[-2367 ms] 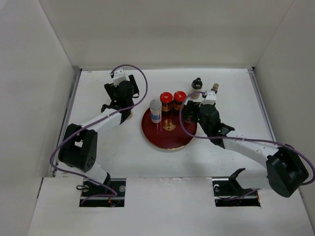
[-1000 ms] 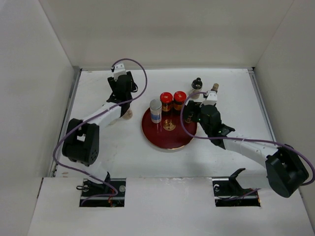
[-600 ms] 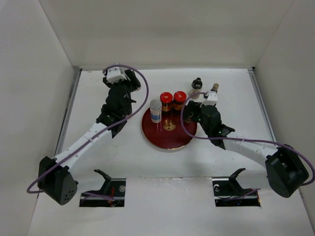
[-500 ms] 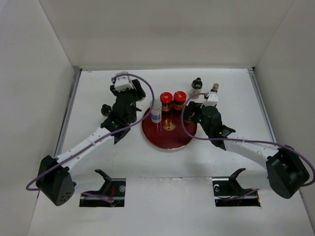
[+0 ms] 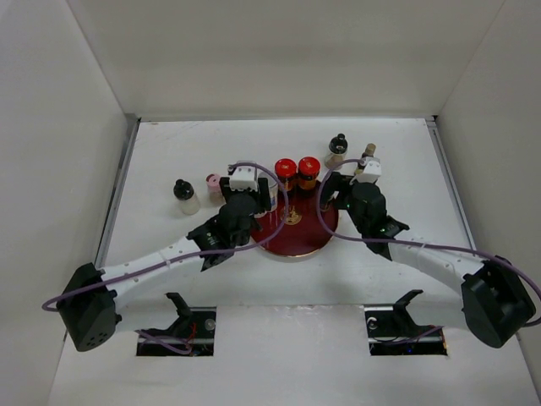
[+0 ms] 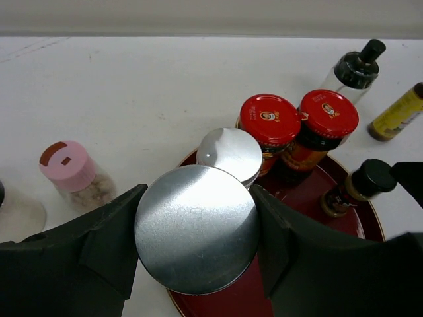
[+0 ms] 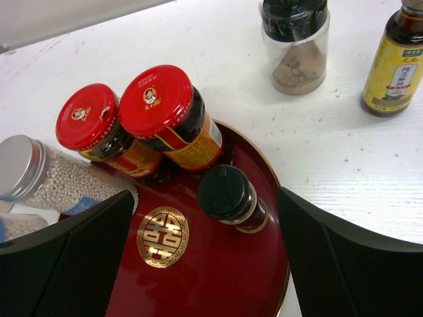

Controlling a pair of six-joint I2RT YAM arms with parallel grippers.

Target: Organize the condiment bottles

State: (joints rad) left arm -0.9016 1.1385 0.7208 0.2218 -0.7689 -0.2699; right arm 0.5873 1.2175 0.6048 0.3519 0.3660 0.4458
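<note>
transfer progressing: left end effector [image 5: 260, 201], gripping silver-capped jar [image 6: 196, 228], arriving over red tray [image 5: 300, 245] from table's [image 5: 406, 169] left; right end effector [image 7: 206, 218] spreading wide by black-capped bottle [image 7: 228, 195]; pink-capped jar [image 6: 66, 165] waiting outside.

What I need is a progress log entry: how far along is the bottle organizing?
Done: two red-capped jars, one silver-capped jar and a small black-capped bottle stand on the red tray; the open right hand straddles that bottle. In hand: the left hand grips a second silver-capped jar over the tray's edge. Left on the table: pink-capped jar, two black-capped bottles, amber bottle.
</note>
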